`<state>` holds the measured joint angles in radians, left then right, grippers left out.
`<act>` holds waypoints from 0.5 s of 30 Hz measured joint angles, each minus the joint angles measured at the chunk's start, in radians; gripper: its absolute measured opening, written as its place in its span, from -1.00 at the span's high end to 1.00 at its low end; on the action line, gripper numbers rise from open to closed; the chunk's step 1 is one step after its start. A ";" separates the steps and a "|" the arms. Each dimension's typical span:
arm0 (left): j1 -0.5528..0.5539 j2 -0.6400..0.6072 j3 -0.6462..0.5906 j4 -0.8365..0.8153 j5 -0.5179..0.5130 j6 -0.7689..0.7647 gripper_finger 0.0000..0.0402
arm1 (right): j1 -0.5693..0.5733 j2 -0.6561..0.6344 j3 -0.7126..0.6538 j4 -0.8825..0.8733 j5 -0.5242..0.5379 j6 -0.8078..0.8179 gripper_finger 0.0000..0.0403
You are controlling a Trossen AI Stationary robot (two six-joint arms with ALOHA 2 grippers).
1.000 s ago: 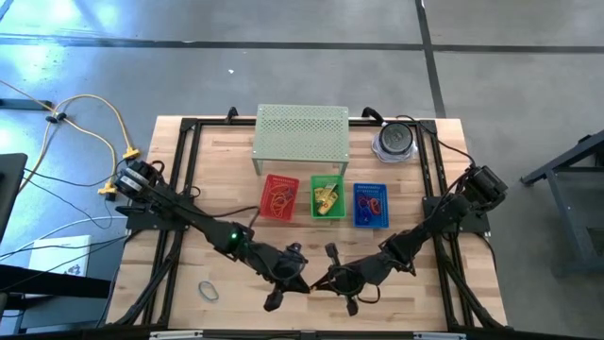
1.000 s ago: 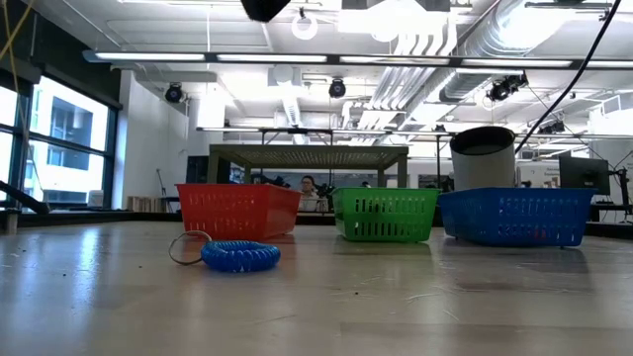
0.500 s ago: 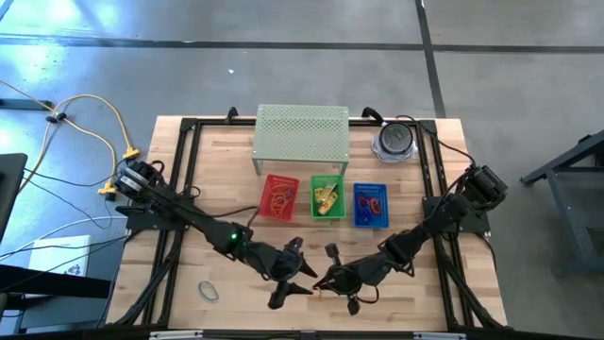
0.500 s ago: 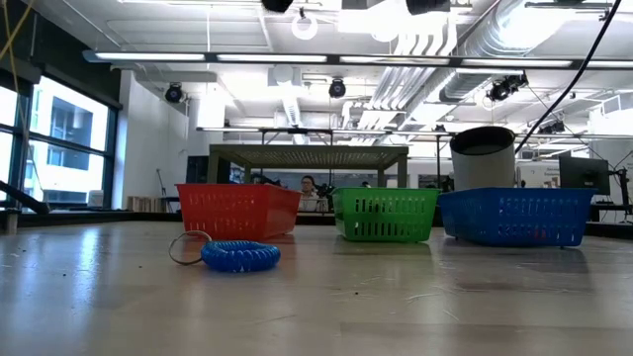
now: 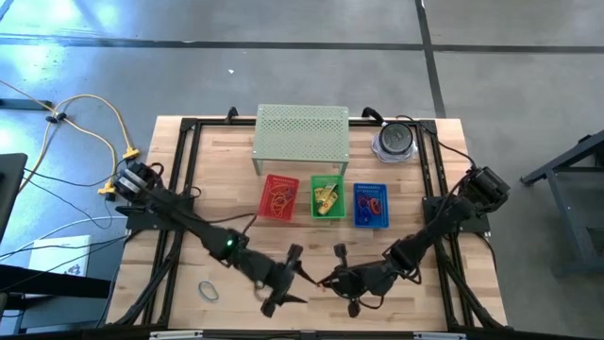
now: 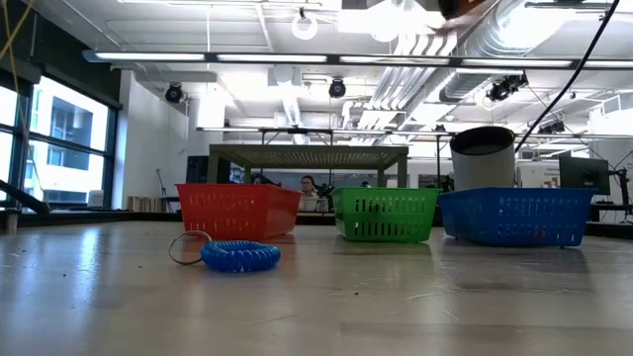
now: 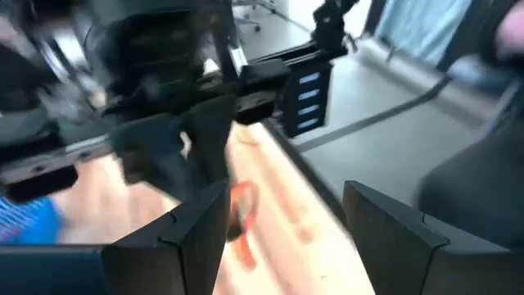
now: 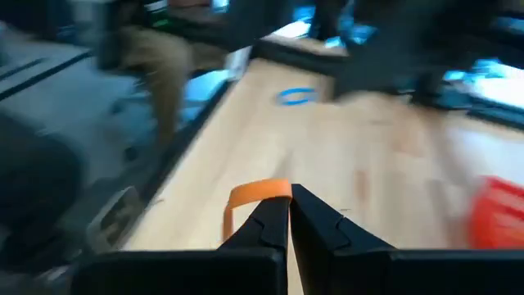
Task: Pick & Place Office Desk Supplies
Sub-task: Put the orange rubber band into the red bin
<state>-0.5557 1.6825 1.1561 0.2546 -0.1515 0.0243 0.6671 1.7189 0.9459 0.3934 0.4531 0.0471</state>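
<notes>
An orange rubber band (image 8: 258,192) sticks out past the shut fingers of my right gripper (image 5: 328,281), above the table's near middle. My left gripper (image 5: 297,277) faces it from the left and is open (image 7: 282,197), with the band (image 7: 243,217) just ahead of its fingers and untouched. A blue coiled loop (image 5: 208,291) lies flat on the table at the near left, next to a thin grey ring (image 6: 186,247). The red (image 5: 279,197), green (image 5: 328,197) and blue (image 5: 371,204) baskets stand in a row mid-table, with supplies inside. My right gripper pinches the orange band between its two fingertips, and a short arc of the loop (image 8: 246,195) shows just past them. The fingers lie roughly level, coming from the table's right. The band is lifted clear of the table.
A perforated green shelf (image 5: 302,137) stands behind the baskets, with a round grey container (image 5: 394,140) at the far right. A black frame rail (image 5: 179,189) runs along the table's edges. Bare wood lies between the baskets and the near edge.
My left gripper has opened and let go of the orange band, then drawn back a little toward the table's near-left. My right gripper has stayed shut on the band and shifted slightly toward the near edge.
</notes>
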 joint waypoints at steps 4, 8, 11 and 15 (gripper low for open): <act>-0.067 0.000 0.000 -0.002 -0.190 0.157 -0.16 | 0.031 -0.001 0.000 0.024 0.231 -0.024 0.99; -0.128 0.006 0.000 0.000 -0.421 0.189 -0.16 | 0.073 -0.001 0.000 0.073 0.445 -0.085 0.99; -0.156 0.035 0.000 0.008 -0.568 0.255 -0.16 | 0.105 -0.001 0.000 0.168 0.593 -0.150 0.99; -0.159 0.128 0.000 0.128 -0.721 0.433 -0.16 | 0.127 -0.001 0.000 0.292 0.685 -0.225 0.99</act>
<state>-0.7151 1.8100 1.1564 0.3826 -0.8720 0.4569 0.7938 1.7176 0.9463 0.6853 1.1381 -0.1780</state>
